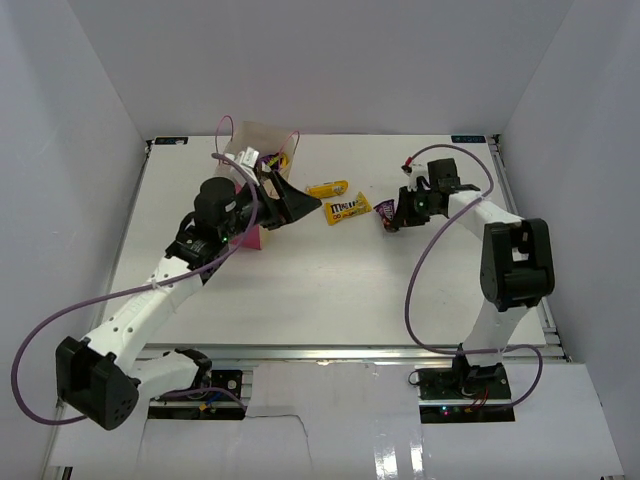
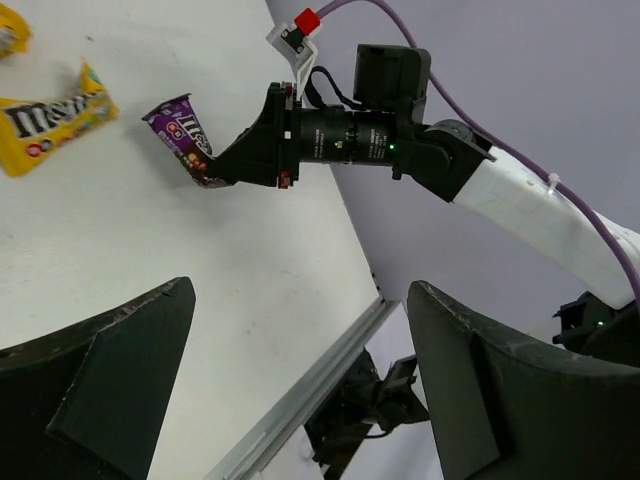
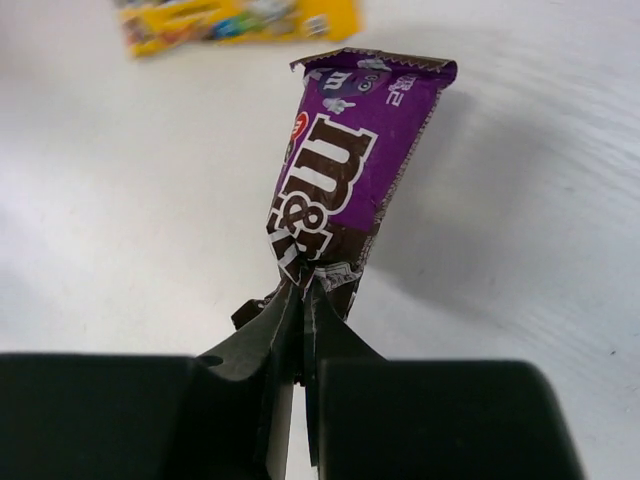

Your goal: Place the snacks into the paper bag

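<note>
**Purple packet pinched at its bottom end, out on the table right of the bag**

From above, the right claw is shut on one small purple packet, right of the table's middle. Two yellow packets lie flat just to its left, one close by and one a little farther back. The single paper bag stands at the back left, well apart from the purple packet. It has a cream side, thin pink loop handles and a strip of pink low down. Purple and yellow bits show at its mouth, too small to name. The left claw hangs beside the bag, spread wide and holding nothing.

From the left wrist, the left claw gapes with nothing held between its two dark fingers. Across the table the right claw nips the purple packet at one end. Two yellow packets show, one whole and one cut off by the edge.

From the right wrist, the right claw is tight on the crumpled brown bottom of the purple packet. The packet carries big white letters and a torn-looking top edge. One yellow packet lies beyond it.
</note>
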Available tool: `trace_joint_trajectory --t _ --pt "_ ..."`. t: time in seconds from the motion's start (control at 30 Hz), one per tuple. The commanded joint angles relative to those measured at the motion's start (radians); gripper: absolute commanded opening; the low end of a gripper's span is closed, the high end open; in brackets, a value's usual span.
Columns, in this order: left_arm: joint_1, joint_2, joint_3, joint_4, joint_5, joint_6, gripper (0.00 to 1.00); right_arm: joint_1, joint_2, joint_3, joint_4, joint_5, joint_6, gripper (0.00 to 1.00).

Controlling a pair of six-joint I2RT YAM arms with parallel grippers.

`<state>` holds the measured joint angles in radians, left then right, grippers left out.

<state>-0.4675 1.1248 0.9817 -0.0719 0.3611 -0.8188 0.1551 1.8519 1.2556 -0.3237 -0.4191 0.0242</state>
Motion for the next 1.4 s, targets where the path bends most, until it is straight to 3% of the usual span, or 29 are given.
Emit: trace_joint_trajectory --t 0.0,0.1,0.2,0.63,0.7,0.83,0.93,0.97,1.03,1.07,1.27,1.37 --pt "-0.083 0.052 -0.040 0.148 0.003 -0.075 0.98 -0.020 -0.184 -0.121 0.015 -0.235 -0.232 0.08" --pt "-0.131 0.120 -0.070 0.225 -0.017 -0.137 0.98 -0.020 -0.291 -0.209 -0.052 -0.487 -0.360 0.08" --pt "-0.167 0.197 -0.058 0.238 -0.037 -0.148 0.98 -0.016 -0.371 -0.251 -0.101 -0.588 -0.418 0.08" --pt "-0.261 0.388 0.011 0.319 -0.004 -0.187 0.98 0.086 -0.523 -0.256 -0.112 -0.744 -0.382 0.08" --pt "-0.264 0.388 0.012 0.320 0.001 -0.187 0.92 0.098 -0.517 -0.251 -0.103 -0.741 -0.363 0.08" --pt "-0.266 0.365 0.008 0.323 0.013 -0.187 0.62 0.101 -0.510 -0.240 -0.095 -0.722 -0.354 0.11" --pt "-0.264 0.343 0.000 0.322 0.012 -0.183 0.50 0.101 -0.508 -0.226 -0.098 -0.712 -0.356 0.14" --pt "-0.264 0.327 -0.008 0.320 0.009 -0.177 0.42 0.101 -0.508 -0.223 -0.100 -0.705 -0.357 0.17" --pt "-0.266 0.307 -0.009 0.307 -0.004 -0.166 0.36 0.101 -0.510 -0.213 -0.110 -0.699 -0.360 0.23" --pt "-0.264 0.285 0.001 0.270 -0.011 -0.143 0.33 0.101 -0.510 -0.206 -0.117 -0.695 -0.371 0.33" --pt "-0.237 0.205 0.138 -0.053 -0.151 0.015 0.27 0.100 -0.516 -0.127 -0.170 -0.635 -0.421 0.63" --pt "-0.179 0.146 0.268 -0.243 -0.229 0.122 0.27 0.098 -0.517 -0.079 -0.186 -0.583 -0.463 0.68"
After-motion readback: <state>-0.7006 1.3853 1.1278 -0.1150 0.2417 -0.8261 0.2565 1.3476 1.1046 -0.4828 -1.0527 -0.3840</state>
